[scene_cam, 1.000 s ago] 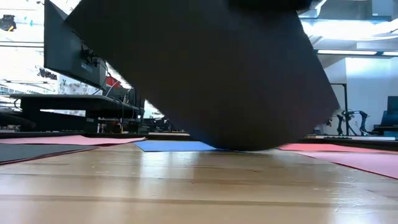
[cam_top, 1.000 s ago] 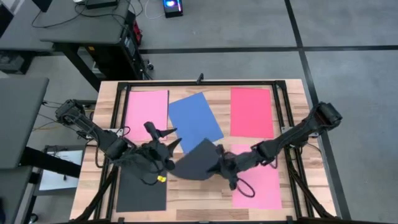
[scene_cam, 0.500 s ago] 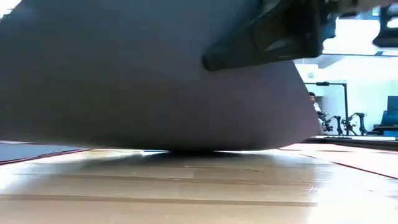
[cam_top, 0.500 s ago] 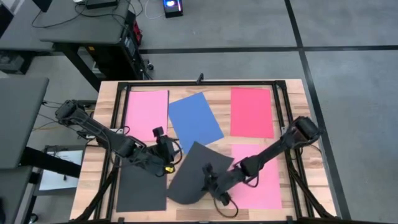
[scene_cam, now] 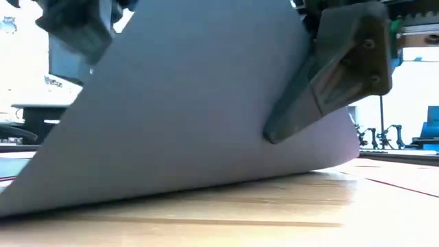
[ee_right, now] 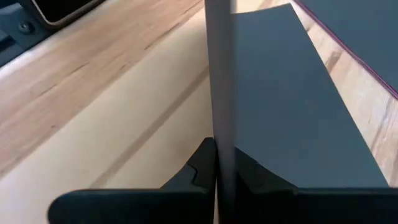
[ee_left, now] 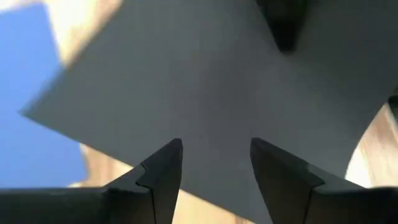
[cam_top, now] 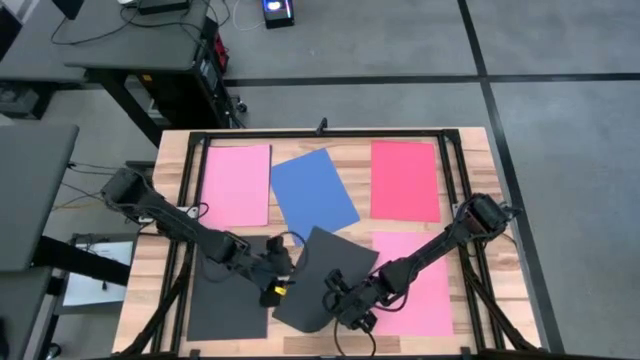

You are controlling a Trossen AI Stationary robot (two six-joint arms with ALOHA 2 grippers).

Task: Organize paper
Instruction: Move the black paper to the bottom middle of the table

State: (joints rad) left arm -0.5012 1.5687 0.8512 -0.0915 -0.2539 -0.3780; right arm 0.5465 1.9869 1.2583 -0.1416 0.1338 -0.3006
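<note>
From the high view, left to right: a dark sheet (cam_top: 228, 300) lies flat at 7 o'clock on the table (cam_top: 470, 140); a pink sheet (cam_top: 237, 184) lies at 10 o'clock; a blue sheet (cam_top: 314, 194) sits askew near 12; a red sheet (cam_top: 405, 180) lies at 1 o'clock; a 2nd pink sheet (cam_top: 420, 285) lies at 5 o'clock.

The sheet in hand is a 2nd dark one, the held sheet (cam_top: 325, 265), near the middle toward 6 o'clock, one edge lifted and bowing, its far part resting on the wood and just overlapping the blue.

The left gripper (ee_left: 216, 163) hovers just at the held sheet's 9 o'clock side, jaws parted with nothing between them; the right gripper (cam_top: 345, 300) is clamped on the held sheet's 6 o'clock edge, which stands up thin between its fingers (ee_right: 200, 167) in its wrist view.

Handling, as a judgement: the paper is very light, thin and floppy; it curls under its own weight, slides easily on wood, and creases if pinched hard or dragged by a corner. A raised edge is the best place to take it; a flat sheet gives the fingers nothing to bite.
</note>
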